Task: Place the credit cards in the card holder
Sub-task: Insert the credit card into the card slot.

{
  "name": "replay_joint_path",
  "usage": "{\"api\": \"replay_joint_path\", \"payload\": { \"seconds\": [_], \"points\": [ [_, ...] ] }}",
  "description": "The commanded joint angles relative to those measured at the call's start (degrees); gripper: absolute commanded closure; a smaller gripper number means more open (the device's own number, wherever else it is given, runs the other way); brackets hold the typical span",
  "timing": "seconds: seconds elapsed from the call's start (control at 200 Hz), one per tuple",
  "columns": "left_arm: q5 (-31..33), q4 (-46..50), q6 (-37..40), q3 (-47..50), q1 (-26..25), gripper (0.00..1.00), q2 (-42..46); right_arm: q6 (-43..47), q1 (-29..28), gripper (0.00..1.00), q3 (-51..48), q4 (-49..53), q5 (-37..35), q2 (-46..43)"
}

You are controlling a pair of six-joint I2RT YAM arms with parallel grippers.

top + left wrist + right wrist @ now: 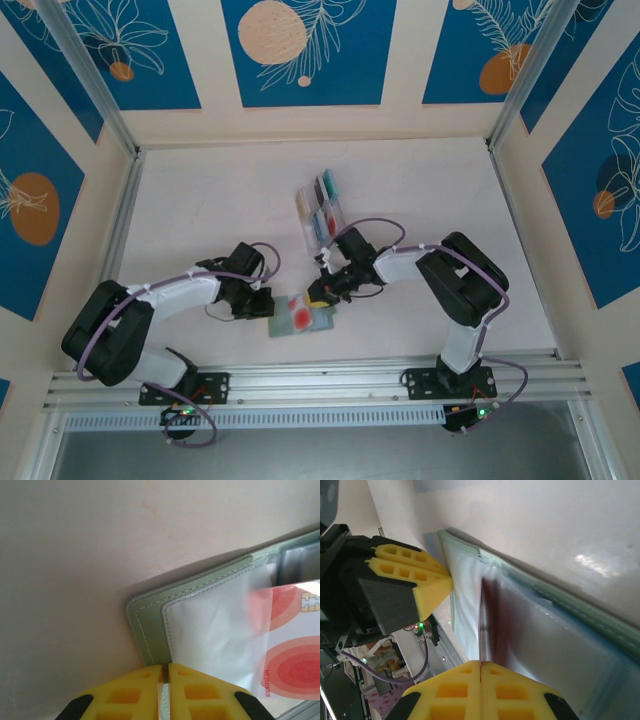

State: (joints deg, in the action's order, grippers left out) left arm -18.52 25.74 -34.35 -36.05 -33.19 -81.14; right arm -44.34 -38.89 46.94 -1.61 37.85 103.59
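Holder [280,328] lies open flat on tabletop [200,200], near the front edge, between the two arms. Sage green cover, stitched border, clear pockets facing up.

Left claw [264,305] is pinched almost fully closed on the holder's left edge. In the left wrist view its yellow fingertips [195,690] nearly meet, with only a thin sliver of holder [150,630] between them.

Right claw [322,295] is closed tight on a card [303,315], with no gap between the tips in the right wrist view [480,667]. The card [485,615] shows edge-on there, a thin dark red line rising from the tips over the holder [570,610]. Left claw [440,582] touches the holder's far edge in the same view.

Card [295,650] is cream-white with red concentric circles, a chip and small red print. Its left end sits under the cloudy pocket film and the rest is still outside.

Count: 1 holder, 2 claws, 1 card in hand, 1 clear rack [320,210]. The rack stands behind the holder, well apart. It holds several coloured cards, too small to count.
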Motion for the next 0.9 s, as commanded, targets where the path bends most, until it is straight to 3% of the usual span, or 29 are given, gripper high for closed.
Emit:
{"api": "replay_joint_path", "payload": {
  "seconds": [0.0, 0.615, 0.895],
  "points": [
    [2.0, 1.95, -0.21, 1.03, -0.36, 0.89, -2.0, 1.81, -0.94, 1.0, 0.09, -0.23, 2.13, -1.24],
    [1.36, 0.1, -0.54, 2.13, -0.38, 0.89, -3.08, 3.81, -1.01, 1.0, -2.11, -6.72, 6.7, 0.62],
    [0.62, -0.65, -0.52, 3.03, -0.38, 0.88, -2.44, 2.53, 0.02, 1.0, -0.96, -7.82, 4.23, 2.8]
  ]
}}
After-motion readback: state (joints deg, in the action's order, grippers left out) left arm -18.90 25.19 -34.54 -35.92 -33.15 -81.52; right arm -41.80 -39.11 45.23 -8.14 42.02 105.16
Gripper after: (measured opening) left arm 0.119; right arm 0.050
